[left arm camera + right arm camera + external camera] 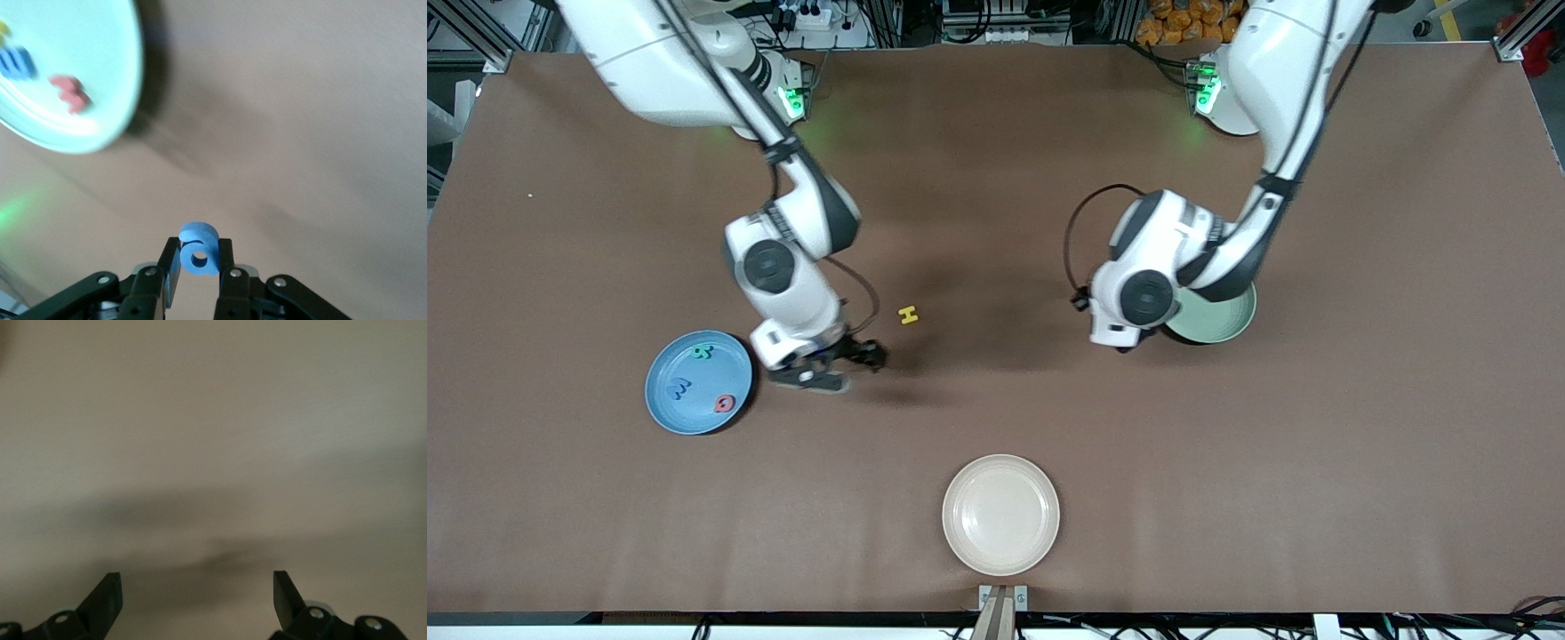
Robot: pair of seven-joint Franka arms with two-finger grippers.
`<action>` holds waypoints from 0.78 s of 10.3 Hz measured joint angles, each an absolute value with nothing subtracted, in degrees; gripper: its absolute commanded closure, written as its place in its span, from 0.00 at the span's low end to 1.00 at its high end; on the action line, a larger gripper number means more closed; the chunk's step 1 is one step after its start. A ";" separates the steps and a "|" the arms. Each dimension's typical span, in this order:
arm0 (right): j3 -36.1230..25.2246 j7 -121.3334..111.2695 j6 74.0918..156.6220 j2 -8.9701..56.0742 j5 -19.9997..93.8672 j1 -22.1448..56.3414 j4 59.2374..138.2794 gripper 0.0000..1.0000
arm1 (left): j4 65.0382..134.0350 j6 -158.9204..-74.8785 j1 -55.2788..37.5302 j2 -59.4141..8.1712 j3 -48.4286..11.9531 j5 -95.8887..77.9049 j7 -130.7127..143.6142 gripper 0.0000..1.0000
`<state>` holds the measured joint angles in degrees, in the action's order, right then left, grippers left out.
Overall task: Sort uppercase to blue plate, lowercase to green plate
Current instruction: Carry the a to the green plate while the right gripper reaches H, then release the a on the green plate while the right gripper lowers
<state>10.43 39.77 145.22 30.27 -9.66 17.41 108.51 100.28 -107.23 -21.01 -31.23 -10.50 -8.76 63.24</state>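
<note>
Brown tabletop (1227, 498) is seen filling the front frame. Both arms are seen reaching down from the frame's top edge.

Round cream-white plate (1000, 514) is seen at bottom centre of the front frame, with nothing on it.

Round sky-blue plate (669, 411) is placed at mid-low height, toward the right arm's end. Three uppercase letters are laid in it: teal R (703, 353) at the plate's upper part, blue W (680, 388) in its middle, red Q (724, 404) at its lower rim.

Round pale mint-green plate (1223, 322) is placed at mid-height toward the left arm's end, half covered by the left arm's wrist. In the upper corner of the left wrist view the same plate (87, 40) is seen with lowercase pieces in it: small red w (70, 93), a blue letter (17, 63) and a yellow sliver (3, 29) cut off by the frame edge.

Right pincer (845, 366) is held over bare tabletop between the blue plate and the yellow H, jaws spread wide, nothing gripped (197, 587).

Left pincer (199, 261) is held over bare tabletop just beside the green plate, jaws clamped on a small blue lowercase a (198, 235), which is lifted clear of the tabletop.

Small yellow H (909, 315) is left lying flat on the tabletop near frame centre, apart from all plates.
</note>
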 measured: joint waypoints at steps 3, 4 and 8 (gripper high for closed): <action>10.10 39.78 147.39 32.81 -10.69 25.43 109.07 0.00 | 107.52 -107.22 -11.05 -28.26 -15.27 -0.78 55.21 1.00; 10.07 39.79 147.46 33.22 -12.49 26.87 109.76 0.00 | 109.20 -107.24 -7.66 -27.77 -16.67 1.82 52.83 1.00; 9.92 39.30 152.21 33.41 -17.46 27.50 115.92 0.00 | 111.50 -110.65 0.52 -27.26 -18.48 8.41 46.23 1.00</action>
